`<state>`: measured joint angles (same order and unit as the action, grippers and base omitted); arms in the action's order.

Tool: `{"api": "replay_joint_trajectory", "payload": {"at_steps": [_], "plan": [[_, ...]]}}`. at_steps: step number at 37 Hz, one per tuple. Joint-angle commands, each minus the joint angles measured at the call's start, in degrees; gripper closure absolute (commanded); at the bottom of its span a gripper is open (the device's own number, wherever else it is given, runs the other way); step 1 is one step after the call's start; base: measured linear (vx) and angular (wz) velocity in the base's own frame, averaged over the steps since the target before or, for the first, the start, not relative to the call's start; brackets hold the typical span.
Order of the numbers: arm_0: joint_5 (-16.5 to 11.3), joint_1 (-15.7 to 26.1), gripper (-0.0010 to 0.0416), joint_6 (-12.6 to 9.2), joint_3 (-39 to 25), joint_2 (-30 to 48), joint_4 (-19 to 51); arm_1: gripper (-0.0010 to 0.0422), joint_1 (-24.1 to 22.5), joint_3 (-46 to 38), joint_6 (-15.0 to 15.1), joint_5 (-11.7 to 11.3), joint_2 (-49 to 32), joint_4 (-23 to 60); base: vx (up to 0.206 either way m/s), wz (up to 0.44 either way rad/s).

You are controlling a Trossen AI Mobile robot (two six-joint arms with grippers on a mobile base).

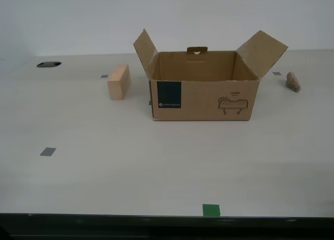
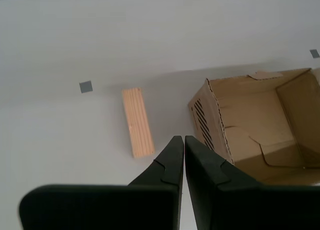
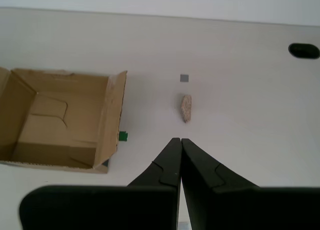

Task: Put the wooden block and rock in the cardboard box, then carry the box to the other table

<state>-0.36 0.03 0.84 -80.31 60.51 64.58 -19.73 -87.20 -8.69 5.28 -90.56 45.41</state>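
Exterior view: cardboard box (image 1: 203, 96) open mid-table, wooden block (image 1: 118, 82) beside it toward view's left, rock (image 1: 293, 81) toward view's right. My first gripper (image 3: 180, 139) closed, empty, above rock; my second gripper (image 2: 180, 138) closed, empty, near block.

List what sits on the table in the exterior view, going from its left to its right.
Dark hole → wooden block → cardboard box → rock.

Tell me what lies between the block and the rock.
The open box stands between the block and the rock on the table, seen in the exterior view.
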Motion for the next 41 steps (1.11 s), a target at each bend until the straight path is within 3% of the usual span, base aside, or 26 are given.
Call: {"api": "replay_joint_trajectory", "payload": {"at_steps": [1,10,41], "plan": [[0.04,0.00,0.0406,0.33,-0.70,2.16,2.38,0.0412,-0.02,-1.20,0.09,0.31,-1.60,0.22,0.000,0.000],[0.04,0.00,0.0406,-0.98,-1.38,6.64,5.03,0.0412,-0.02,-1.99,0.11,0.28,-2.84,1.66,0.000,0.000],[0.02,0.02,0.0405,-0.74,-1.46,7.56,2.12,0.0412,0.07,-2.27,-0.55,0.28,-2.84,2.93,0.000,0.000]]}}
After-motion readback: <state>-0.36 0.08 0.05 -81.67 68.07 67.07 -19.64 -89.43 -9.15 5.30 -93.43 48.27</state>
